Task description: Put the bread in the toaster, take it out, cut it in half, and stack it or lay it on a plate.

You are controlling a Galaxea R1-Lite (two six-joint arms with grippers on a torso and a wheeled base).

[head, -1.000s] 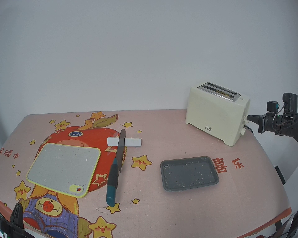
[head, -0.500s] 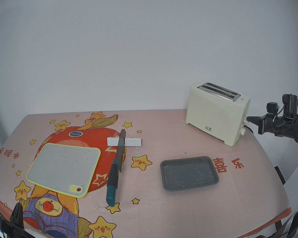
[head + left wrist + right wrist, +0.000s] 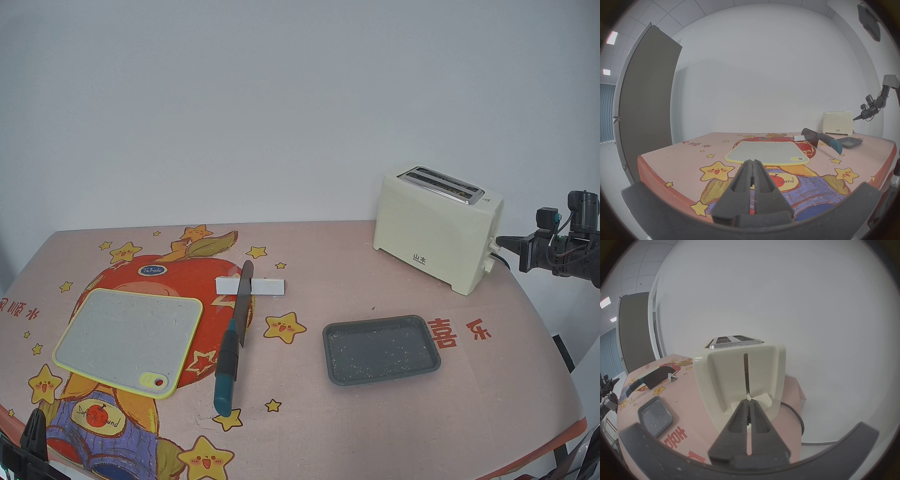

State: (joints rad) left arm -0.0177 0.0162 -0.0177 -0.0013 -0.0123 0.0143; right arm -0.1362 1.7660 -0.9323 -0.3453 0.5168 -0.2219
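Right wrist view: our closed right tool (image 3: 748,402) has dipped slightly, its tips at the small cream lever (image 3: 764,398) of the cream plastic toaster (image 3: 725,374) (toasting begins, we judge); left tool (image 3: 752,163) closed, empty.

One toaster (image 3: 434,234), one knife (image 3: 228,362), one cutting board (image 3: 128,331), one grey tray (image 3: 381,350), one white block (image 3: 267,287)

The head camera looks forward and down over the whole table (image 3: 350,437). The left wrist camera sits low at the table's near left edge, facing across it. The right wrist camera faces the toaster (image 3: 725,377) end-on, close. All three views share the toaster and the plate (image 3: 381,350).
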